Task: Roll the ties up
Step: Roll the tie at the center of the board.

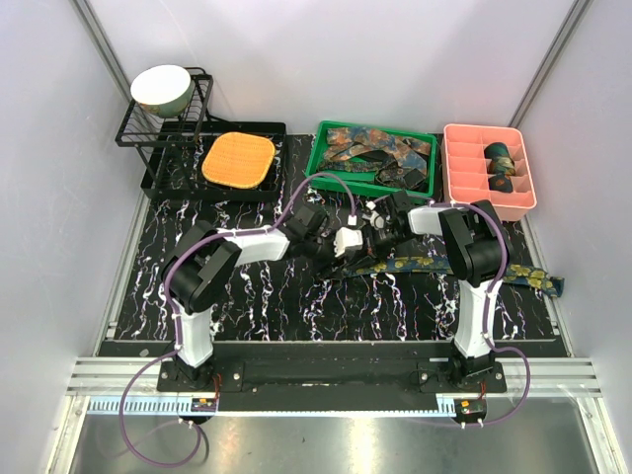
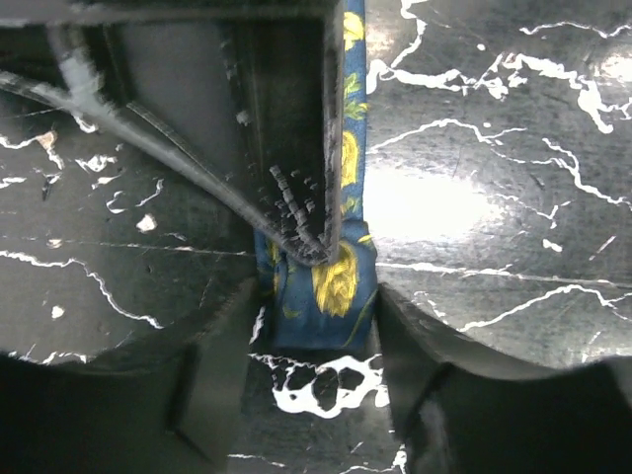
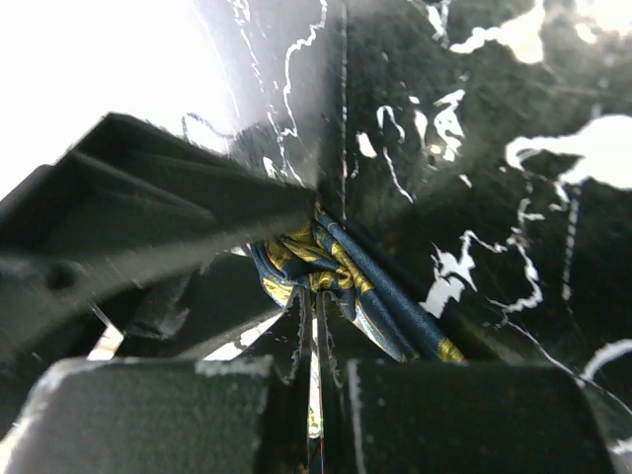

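Marbled mat (image 1: 257,296), left claw (image 2: 318,341), right claw (image 3: 316,301), both pinching tie (image 1: 425,264)

A glossy black mat (image 1: 267,296) with white marble-like veining covers the table and throws back bright glare. At centre lies a tie (image 2: 336,286) of soft woven cloth, dark blue with yellow flowers and a faint sheen. At eleven o'clock a smooth, glazed-looking bowl (image 1: 161,87) sits on a black wire rack (image 1: 128,126) that looks like metal. Just beside it lies an orange pad (image 1: 238,160) with a rough waffle texture. At twelve o'clock is a shiny green plastic tray (image 1: 316,150), and at one o'clock a matt pink plastic box (image 1: 482,129). The left gripper (image 2: 316,306) has matt black fingers that look like plastic.
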Available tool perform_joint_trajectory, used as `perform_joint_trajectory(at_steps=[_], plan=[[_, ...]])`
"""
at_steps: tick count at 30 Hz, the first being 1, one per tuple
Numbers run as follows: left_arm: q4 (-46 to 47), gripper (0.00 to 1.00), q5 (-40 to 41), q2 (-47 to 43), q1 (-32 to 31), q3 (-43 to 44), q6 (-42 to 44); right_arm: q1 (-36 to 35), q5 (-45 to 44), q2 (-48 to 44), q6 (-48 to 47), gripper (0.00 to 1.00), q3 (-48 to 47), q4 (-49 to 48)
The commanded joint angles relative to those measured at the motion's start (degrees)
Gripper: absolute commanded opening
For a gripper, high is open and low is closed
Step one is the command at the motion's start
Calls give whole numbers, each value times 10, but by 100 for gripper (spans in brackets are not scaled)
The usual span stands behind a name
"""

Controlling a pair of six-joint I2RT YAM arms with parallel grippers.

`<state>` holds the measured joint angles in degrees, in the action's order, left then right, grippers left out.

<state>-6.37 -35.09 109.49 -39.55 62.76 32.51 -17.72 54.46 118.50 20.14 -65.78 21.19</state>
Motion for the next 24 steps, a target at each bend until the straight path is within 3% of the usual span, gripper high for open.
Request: perform_joint_trajectory(at_steps=[1, 5, 11, 16, 20, 24], plan=[[22, 60, -12, 24, 23, -36, -32, 11, -112, 24, -44, 0, 0, 39], [90, 64, -43, 15, 28, -68, -34, 23, -128, 33, -44, 0, 1, 56], [301, 74, -86, 18, 27, -130, -121, 31, -119, 48, -41, 0, 1, 59], [456, 74, -104, 52, 26, -158, -163, 31, -115, 61, -40, 0, -1, 60], [499, 64, -112, 76, 18, -159, -178, 32, -116, 62, -43, 0, 1, 58], [432, 39, -76, 77, 10, -149, -159, 34, -114, 65, -45, 0, 4, 58]])
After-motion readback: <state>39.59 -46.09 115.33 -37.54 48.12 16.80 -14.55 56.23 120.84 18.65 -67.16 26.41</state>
